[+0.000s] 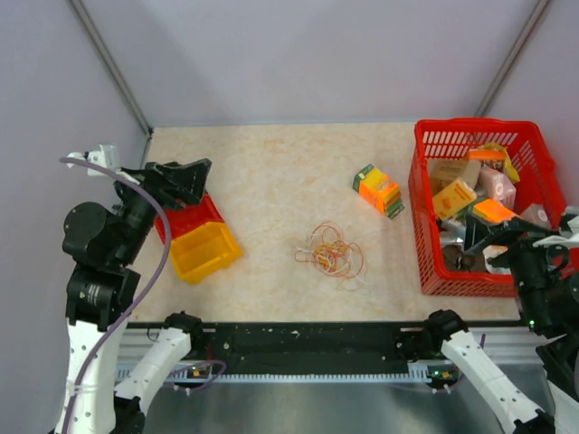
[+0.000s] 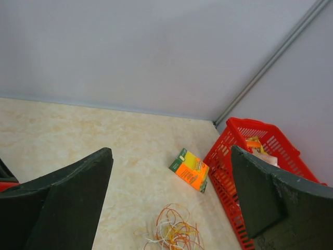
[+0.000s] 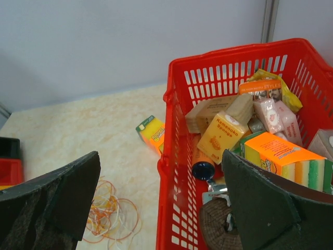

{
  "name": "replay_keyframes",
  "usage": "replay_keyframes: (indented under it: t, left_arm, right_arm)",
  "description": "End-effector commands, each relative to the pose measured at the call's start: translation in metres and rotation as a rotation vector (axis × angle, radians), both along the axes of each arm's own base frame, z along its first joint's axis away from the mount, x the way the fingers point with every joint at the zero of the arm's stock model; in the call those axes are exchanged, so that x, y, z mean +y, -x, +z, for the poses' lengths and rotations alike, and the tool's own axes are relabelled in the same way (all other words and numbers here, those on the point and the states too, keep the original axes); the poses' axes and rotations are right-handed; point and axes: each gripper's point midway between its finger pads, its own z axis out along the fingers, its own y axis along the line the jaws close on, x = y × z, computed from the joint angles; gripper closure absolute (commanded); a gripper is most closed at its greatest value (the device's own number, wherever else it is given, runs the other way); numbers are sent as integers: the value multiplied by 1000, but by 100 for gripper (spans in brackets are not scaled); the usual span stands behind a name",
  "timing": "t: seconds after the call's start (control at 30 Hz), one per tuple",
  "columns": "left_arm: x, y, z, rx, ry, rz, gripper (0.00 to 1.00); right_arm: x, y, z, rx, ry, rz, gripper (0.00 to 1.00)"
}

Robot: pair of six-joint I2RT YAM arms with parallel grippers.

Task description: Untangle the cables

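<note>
The cables (image 1: 331,254) lie as one small tangle of thin red, orange, yellow and white wires in the middle of the table. They also show at the bottom of the left wrist view (image 2: 174,232) and at the lower left of the right wrist view (image 3: 111,215). My left gripper (image 1: 188,181) is open and empty, raised over the bins at the far left, well away from the tangle. My right gripper (image 1: 486,237) is open and empty, above the near left part of the red basket.
A red basket (image 1: 423,217) full of sponges and packets stands at the right. An orange and green sponge pack (image 1: 379,190) lies beside it. A yellow bin (image 1: 205,250) and a red bin (image 1: 185,220) sit at the left under my left arm.
</note>
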Motion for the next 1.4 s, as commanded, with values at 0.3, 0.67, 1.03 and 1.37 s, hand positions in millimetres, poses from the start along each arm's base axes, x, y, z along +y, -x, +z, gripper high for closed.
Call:
replay_keyframes:
  t: [0.3,0.67,1.03,1.37]
  left_arm:
    - [-112,-41,-124,401,-22,-586,2]
    - [-263,-22,-319,772,-317,-691,4]
    - [-282,-35,-377,857,-342,-617,63]
    - [-211,-29,-312,744,-295,-468,100]
  right_arm:
    - [61,-26,-40,159,-1,259,1]
    - [147,-20,-68,254,-205,669,1]
    - [181,-29,-76,322,-311,785,9]
    - [250,-52,-94,374,-229,808,9]
